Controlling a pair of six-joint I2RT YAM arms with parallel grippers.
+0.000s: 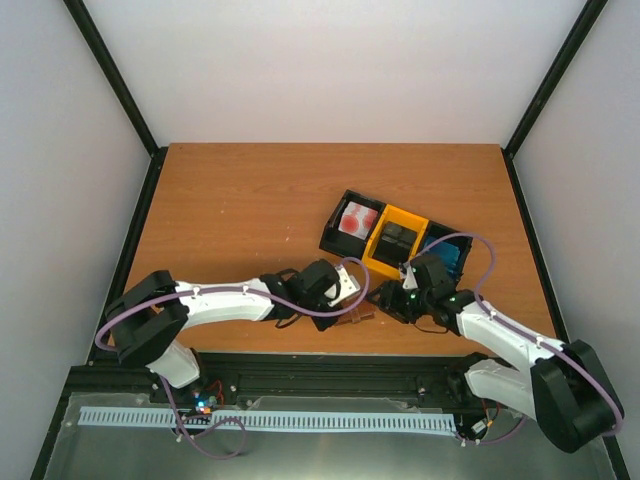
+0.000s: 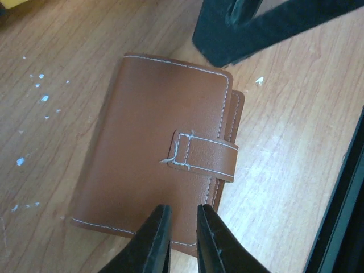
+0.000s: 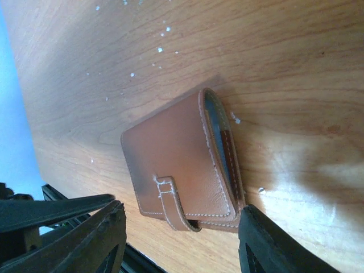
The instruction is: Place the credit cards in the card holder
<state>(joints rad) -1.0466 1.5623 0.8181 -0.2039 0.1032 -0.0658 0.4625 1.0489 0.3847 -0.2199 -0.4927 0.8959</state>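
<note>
The brown card holder (image 2: 165,153) lies folded on the table, its strap (image 2: 207,156) across the front. A thin grey-blue slit shows along one edge (image 3: 219,136). My left gripper (image 2: 183,219) hovers over the holder's near edge, open by only a narrow gap with nothing in it. My right gripper (image 3: 182,244) is about half open, and its fingers (image 3: 85,239) straddle the card holder (image 3: 182,165) without touching it. In the top view the card holder (image 1: 362,316) sits between both grippers. A blue credit card (image 1: 452,258) and a dark one (image 1: 398,240) lie in the tray.
The black-and-yellow tray (image 1: 372,262) stands just behind the grippers, with a red-and-white item (image 1: 357,220) in its left compartment. The table's black front rail (image 1: 330,360) runs close in front of the holder. A right finger (image 2: 256,28) shows dark at the top of the left wrist view.
</note>
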